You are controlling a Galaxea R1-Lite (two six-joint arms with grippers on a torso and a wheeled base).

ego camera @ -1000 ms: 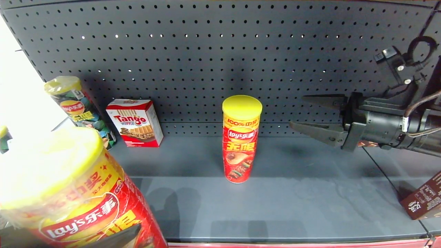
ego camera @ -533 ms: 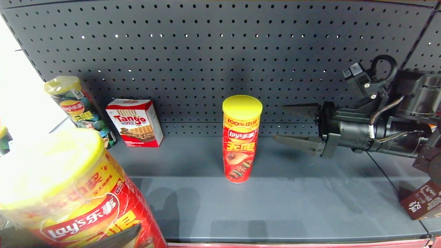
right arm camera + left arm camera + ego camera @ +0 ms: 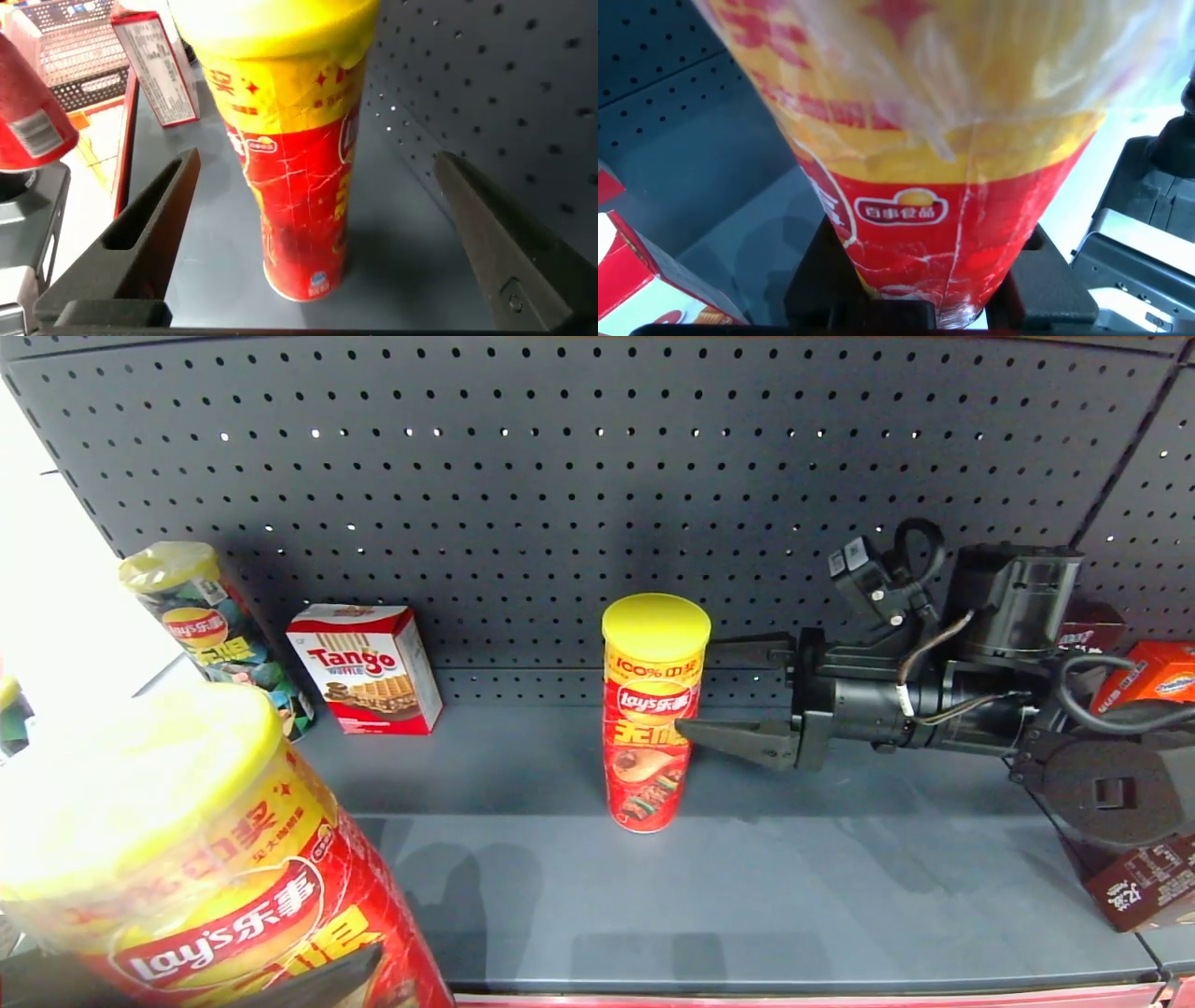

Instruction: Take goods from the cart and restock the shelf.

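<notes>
Risk check, working left to right, everything placed off the upright chip can (image 3: 655, 709) in the middle of the shelf (image 3: 794, 896).

Far left of it and much closer to the camera, the left gripper (image 3: 924, 280) is clamped around a big film-wrapped chip can (image 3: 187, 859). That film looks loose and crinkly, so I'd guess the can could slide in the grip or tilt when it gets set down. It's also bulky enough to clip the green-patterned can (image 3: 201, 616) or the wafer box (image 3: 366, 667), which stand well left of the upright can, back near the pegboard (image 3: 560, 476).

The bigger worry is the right gripper (image 3: 714, 691). It sits just right of the upright can, jaws spread wide with one finger on each side of it. The can is tall and narrow, so an off-centre squeeze or a nudge from one finger would probably knock it over, or shove it back.

Further right of that can are an orange box (image 3: 1158, 677) and a brown box (image 3: 1144, 882), both cut off at the frame edge.

Hard to make out: whether the nearer right finger touches the can, since they overlap from the head camera. The far finger is partly hidden behind the can. The left fingers are mostly buried under the held can.
</notes>
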